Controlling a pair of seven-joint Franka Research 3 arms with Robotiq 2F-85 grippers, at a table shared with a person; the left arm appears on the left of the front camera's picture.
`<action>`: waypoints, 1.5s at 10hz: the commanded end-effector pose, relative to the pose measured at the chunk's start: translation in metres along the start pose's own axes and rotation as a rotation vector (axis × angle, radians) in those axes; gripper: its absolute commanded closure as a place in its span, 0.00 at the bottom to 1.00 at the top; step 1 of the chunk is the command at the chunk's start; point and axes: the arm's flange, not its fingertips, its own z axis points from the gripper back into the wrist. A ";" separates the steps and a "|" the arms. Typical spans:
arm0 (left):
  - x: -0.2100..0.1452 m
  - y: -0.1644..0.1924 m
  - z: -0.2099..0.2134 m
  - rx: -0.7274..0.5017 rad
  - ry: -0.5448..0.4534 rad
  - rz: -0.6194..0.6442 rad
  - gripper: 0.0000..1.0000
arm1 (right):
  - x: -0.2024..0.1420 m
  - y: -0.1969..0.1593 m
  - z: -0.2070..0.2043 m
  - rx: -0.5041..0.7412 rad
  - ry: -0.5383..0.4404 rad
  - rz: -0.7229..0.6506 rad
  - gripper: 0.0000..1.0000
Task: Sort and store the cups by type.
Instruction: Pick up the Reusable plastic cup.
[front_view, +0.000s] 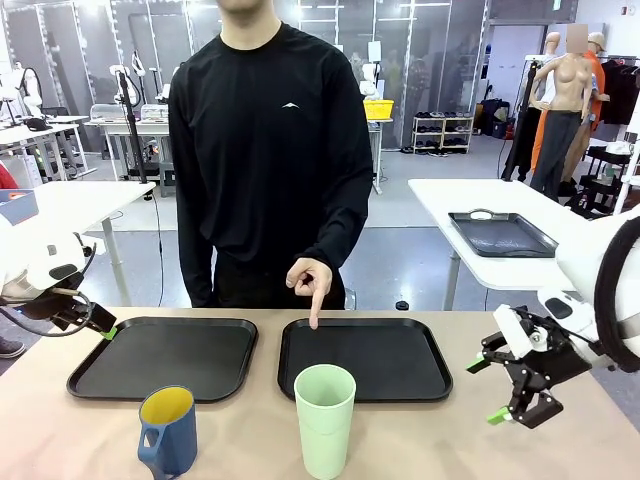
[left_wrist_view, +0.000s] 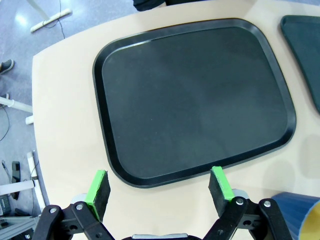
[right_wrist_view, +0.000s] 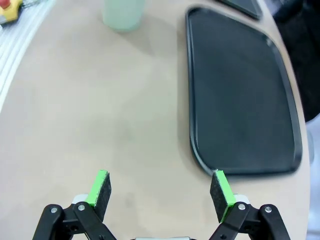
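At the table's (front_view: 250, 440) 6 o'clock edge in the front view, found the pale mint-green tumbler (front_view: 325, 420) upright, just short of the right black tray (front_view: 400, 365), and the dark blue mug (front_view: 167, 430) with its yellow inside at about 7 o'clock, just short of the left black tray (front_view: 170, 355). Saw the person's hand (front_view: 310, 280) at 12 o'clock, pointing one finger down at the right tray's far rim. Noted the left fingers (left_wrist_view: 100, 187) spread apart at 9 o'clock by the left tray's outer edge, and the right fingers (right_wrist_view: 220, 190) likewise apart at 3 o'clock, above bare table beside the right tray.
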 end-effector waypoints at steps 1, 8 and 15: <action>-0.001 0.001 0.000 -0.004 0.002 0.003 0.00 | -0.012 0.018 -0.018 0.025 -0.124 0.033 0.00; -0.001 0.001 0.000 -0.004 0.002 0.003 0.00 | -0.003 0.011 -0.061 0.070 -0.455 -0.010 0.00; -0.001 0.001 0.000 -0.004 0.002 0.003 0.00 | 0.021 0.007 -0.046 0.111 -0.455 -0.038 0.00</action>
